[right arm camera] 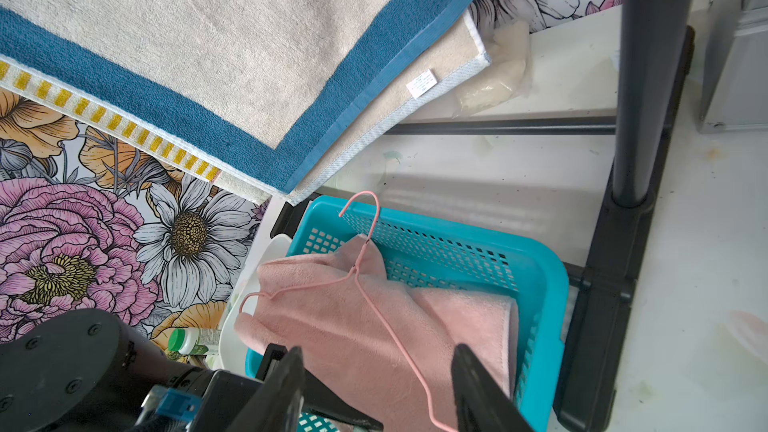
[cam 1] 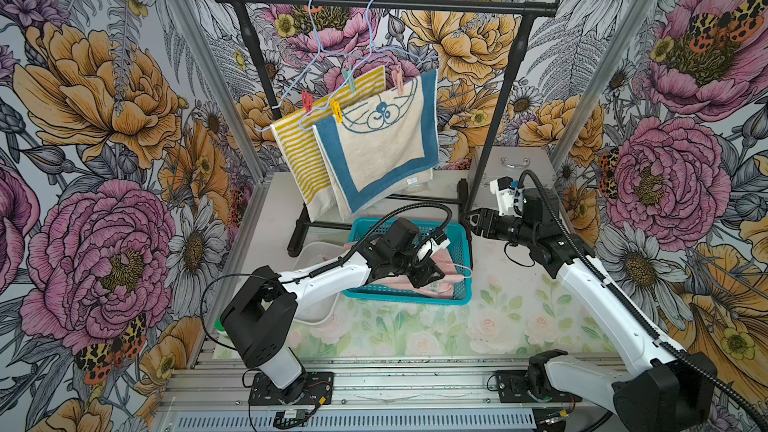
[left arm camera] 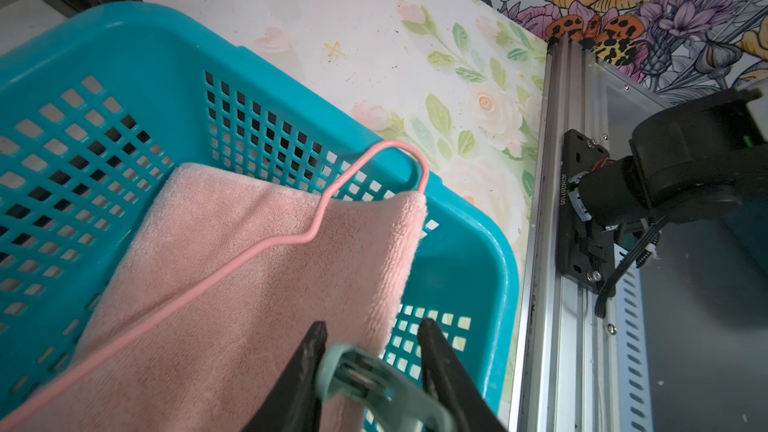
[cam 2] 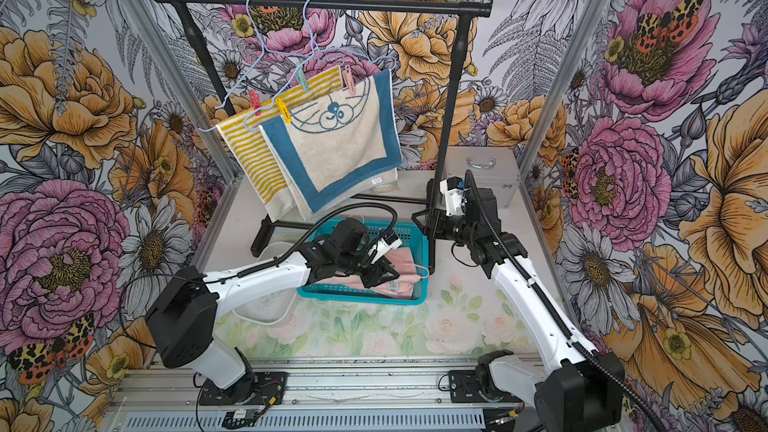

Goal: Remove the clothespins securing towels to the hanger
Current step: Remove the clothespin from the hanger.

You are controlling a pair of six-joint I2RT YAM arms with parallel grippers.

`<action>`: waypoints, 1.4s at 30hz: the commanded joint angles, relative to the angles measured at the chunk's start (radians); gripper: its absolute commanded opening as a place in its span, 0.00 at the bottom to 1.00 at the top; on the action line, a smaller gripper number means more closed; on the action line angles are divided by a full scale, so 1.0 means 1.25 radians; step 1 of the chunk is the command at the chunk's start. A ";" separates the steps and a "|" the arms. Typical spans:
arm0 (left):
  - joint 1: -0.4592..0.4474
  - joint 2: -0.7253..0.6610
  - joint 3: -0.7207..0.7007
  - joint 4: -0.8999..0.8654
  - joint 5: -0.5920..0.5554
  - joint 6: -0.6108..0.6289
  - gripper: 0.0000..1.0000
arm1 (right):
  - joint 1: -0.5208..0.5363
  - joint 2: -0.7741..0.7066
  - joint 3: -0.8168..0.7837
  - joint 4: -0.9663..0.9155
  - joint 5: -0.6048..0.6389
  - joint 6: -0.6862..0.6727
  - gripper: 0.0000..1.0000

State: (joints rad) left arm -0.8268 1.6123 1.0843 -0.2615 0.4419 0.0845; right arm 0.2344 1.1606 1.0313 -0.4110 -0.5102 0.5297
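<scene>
Your left gripper [left arm camera: 372, 328] hangs over the near side of the teal basket [left arm camera: 478, 251], jaws flanking the mint clothespin [left arm camera: 353, 376] on the pink towel [left arm camera: 249, 263]; whether they pinch it you cannot tell. Your right gripper [right arm camera: 376, 351] is spread and empty beside the basket's far right corner

Left arm [cam 1: 324, 274] reaches forward low, left end effector [left arm camera: 372, 326] tipped down, jaws partly spread. Right arm [cam 1: 582, 284] extended, right end effector [right arm camera: 377, 350] partly open, empty.
</scene>
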 commanded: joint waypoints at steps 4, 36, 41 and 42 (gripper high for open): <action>0.004 -0.001 0.009 0.017 -0.005 0.006 0.31 | 0.010 0.006 0.033 0.008 0.001 -0.013 0.57; -0.002 -0.044 0.132 -0.091 -0.151 0.066 0.00 | 0.032 0.003 0.029 0.006 0.023 -0.035 0.56; 0.010 -0.071 0.149 -0.092 -0.170 0.060 0.00 | 0.037 0.006 0.029 0.007 0.023 -0.042 0.56; 0.014 -0.077 0.152 -0.092 -0.171 0.055 0.00 | 0.037 0.007 0.027 0.006 0.024 -0.043 0.56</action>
State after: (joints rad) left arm -0.8253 1.5677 1.2377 -0.3798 0.2630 0.1413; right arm 0.2722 1.1606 1.0313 -0.4110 -0.4942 0.4984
